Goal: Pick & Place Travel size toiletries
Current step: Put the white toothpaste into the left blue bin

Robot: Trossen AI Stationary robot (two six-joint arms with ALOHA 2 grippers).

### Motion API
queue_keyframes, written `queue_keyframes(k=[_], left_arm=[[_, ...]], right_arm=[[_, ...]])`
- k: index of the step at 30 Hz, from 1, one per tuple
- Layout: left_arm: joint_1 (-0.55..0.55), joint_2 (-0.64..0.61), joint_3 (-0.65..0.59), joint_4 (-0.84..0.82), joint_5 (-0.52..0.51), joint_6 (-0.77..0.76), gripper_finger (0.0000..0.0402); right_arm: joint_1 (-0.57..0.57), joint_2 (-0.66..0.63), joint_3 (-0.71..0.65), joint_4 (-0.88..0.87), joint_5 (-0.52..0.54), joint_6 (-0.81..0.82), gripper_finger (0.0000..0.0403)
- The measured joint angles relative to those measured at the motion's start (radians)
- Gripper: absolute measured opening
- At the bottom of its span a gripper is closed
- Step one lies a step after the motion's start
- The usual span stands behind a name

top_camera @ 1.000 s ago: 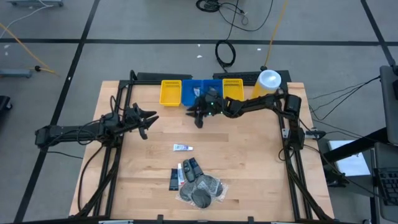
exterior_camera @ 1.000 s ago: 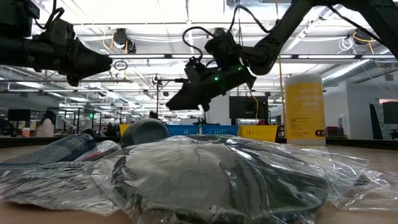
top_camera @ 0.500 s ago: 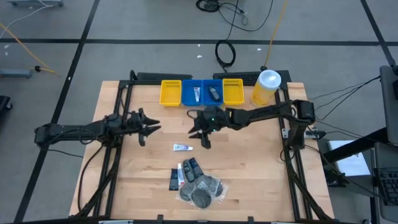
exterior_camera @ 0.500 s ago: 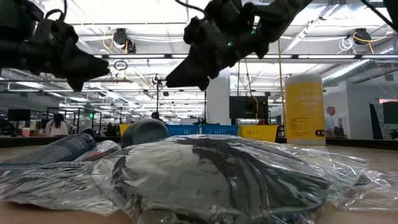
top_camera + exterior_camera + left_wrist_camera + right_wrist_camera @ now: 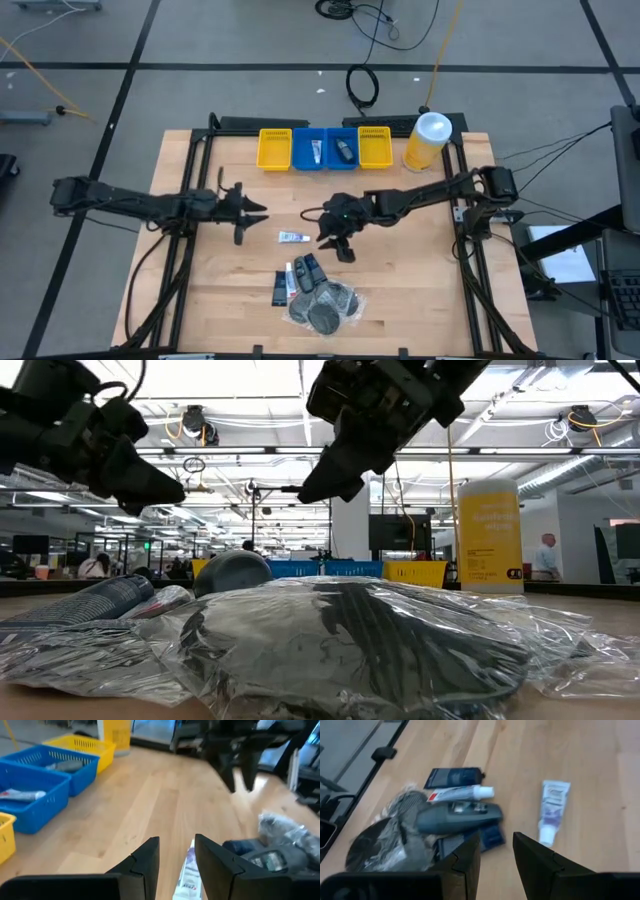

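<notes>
A thin white tube (image 5: 293, 237) lies alone on the table; it also shows in the left wrist view (image 5: 187, 876) and the right wrist view (image 5: 552, 809). Nearer the front edge lies a pile: a flat dark packet (image 5: 454, 776), another white tube (image 5: 458, 794), a dark bottle (image 5: 457, 817) and bagged mesh puffs (image 5: 324, 308). My left gripper (image 5: 250, 217) is open and empty just left of the lone tube, which lies between its fingers in its wrist view (image 5: 175, 852). My right gripper (image 5: 337, 245) is open and empty above the table, between the lone tube and the pile.
Yellow bins (image 5: 274, 149) and blue bins (image 5: 310, 151) stand in a row at the far edge; the blue ones hold a tube and a dark bottle (image 5: 342, 150). A big yellow canister (image 5: 428, 138) stands at the far right. The bagged puffs (image 5: 340, 640) fill the low view's foreground.
My right gripper has gone from over the blue bins toward the table's near edge, down toward the pile. My left gripper has gone toward the table's near edge and down, closer to the lone white tube. The toiletries on the table have stayed in place.
</notes>
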Motion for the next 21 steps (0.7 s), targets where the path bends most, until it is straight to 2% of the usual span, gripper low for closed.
queue_keyframes(k=[8,12,21], left_arm=[[-0.037,0.274,0.138,-0.012,-0.014,0.003,0.0124],[-0.054,0.411,0.217,-0.027,0.024,0.013,0.0124],[-0.076,0.643,0.44,-0.266,0.032,0.037,0.0124]], right_arm=[[0.05,0.0,0.0,-0.019,0.0,0.007,0.0112],[0.063,0.0,0.0,-0.036,0.0,0.009,0.0112],[0.075,0.0,0.0,-0.035,0.0,0.011,0.0112]])
